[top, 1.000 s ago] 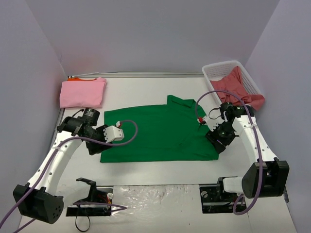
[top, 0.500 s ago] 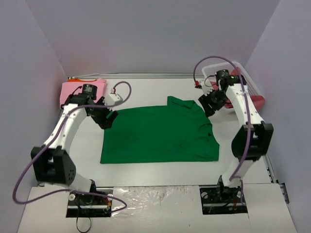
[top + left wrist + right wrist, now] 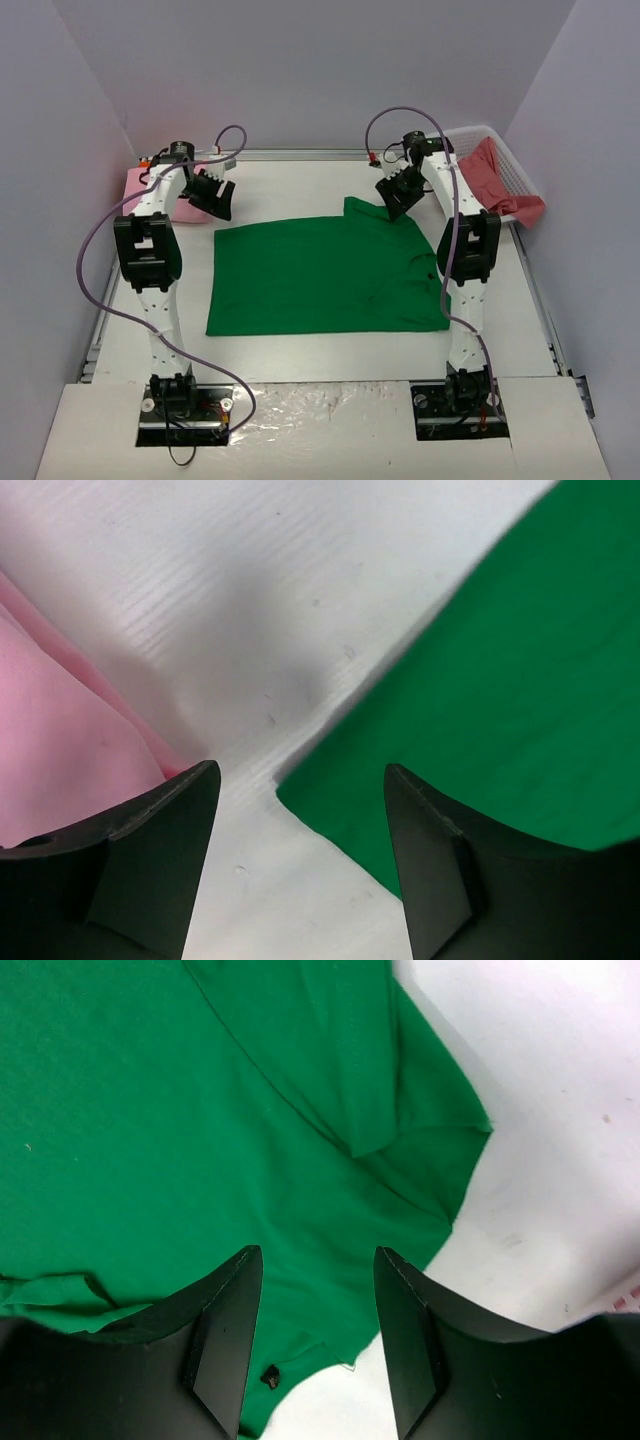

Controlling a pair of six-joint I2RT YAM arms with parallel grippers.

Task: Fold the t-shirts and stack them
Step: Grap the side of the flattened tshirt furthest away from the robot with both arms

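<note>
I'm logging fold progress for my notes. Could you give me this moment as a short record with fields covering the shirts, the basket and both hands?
green t-shirt: lying flat mid-table, not stacked
pink t-shirt: folded, at the table's far left
coral red t-shirt: bunched in the white basket, far right
left hand: open, empty, at the green t-shirt's far-left corner
right hand: open, empty, over the green t-shirt's far-right sleeve
contact with cloth: none for either hand

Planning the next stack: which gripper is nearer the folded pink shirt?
Left. The left gripper hangs right beside the pink shirt, at its inner edge; the right gripper is far off, over the green shirt, at its far right corner.
</note>
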